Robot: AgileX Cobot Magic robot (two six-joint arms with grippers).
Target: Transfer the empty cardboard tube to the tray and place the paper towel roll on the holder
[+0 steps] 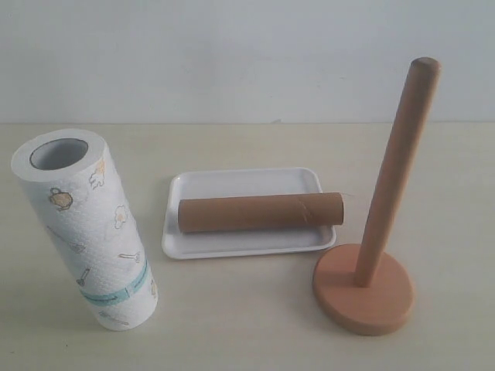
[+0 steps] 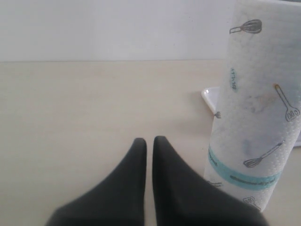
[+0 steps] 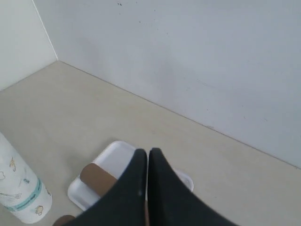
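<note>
- While I watched, the left gripper [image 2: 149, 140] and right gripper [image 3: 147, 151] were each pressed together, holding nothing.
- I counted one paper towel roll [image 1: 85, 232], upright, left of the tray [image 1: 232, 182].
- One holder [image 1: 383, 209] stood right of it.
- One tray held one empty cardboard tube [image 1: 259, 213], lying flat.

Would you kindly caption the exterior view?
Cardboard tube lies in tray; paper towel roll stands apart from holder.
</note>
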